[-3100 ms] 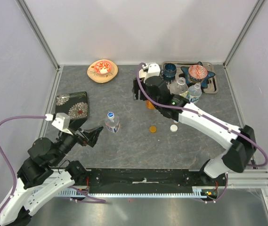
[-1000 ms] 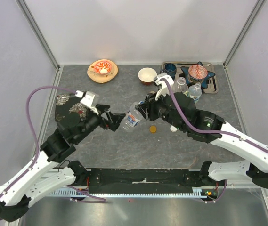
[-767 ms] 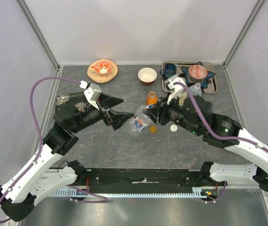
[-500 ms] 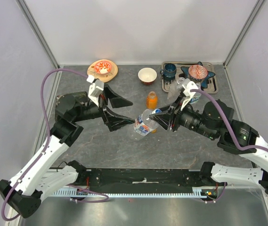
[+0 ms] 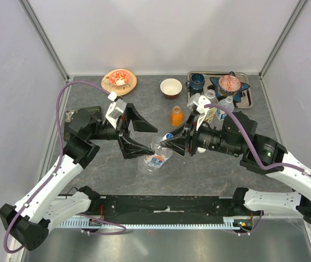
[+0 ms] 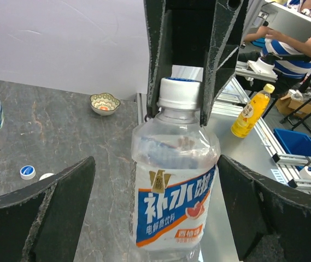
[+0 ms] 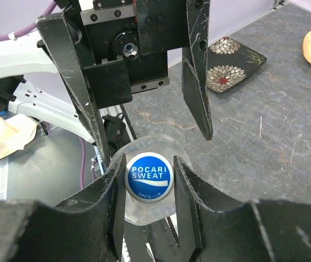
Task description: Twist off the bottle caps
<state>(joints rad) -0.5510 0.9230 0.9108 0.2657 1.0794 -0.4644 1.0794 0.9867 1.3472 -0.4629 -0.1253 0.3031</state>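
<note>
A short clear bottle (image 5: 154,159) with a blue label hangs tilted above the table's middle. My right gripper (image 5: 172,143) is shut on its blue cap (image 7: 148,174), one finger on each side. My left gripper (image 5: 150,140) is open, and its fingers (image 6: 40,210) stand either side of the bottle's body (image 6: 174,191) without touching it. An orange bottle (image 5: 176,115) stands upright behind them. Two more clear bottles (image 5: 210,101) stand at the tray's front edge.
A metal tray (image 5: 245,101) at the back right holds a blue cup (image 5: 196,82) and a star-shaped dish (image 5: 230,83). A white bowl (image 5: 171,87) and an orange plate (image 5: 119,81) sit at the back. A flowered black pad (image 5: 78,115) lies left. Loose caps (image 6: 27,172) lie on the table.
The right gripper has carried the bottle by its cap a little nearer and lower. The left arm has swung in, and its open fingers now straddle the bottle's body.
</note>
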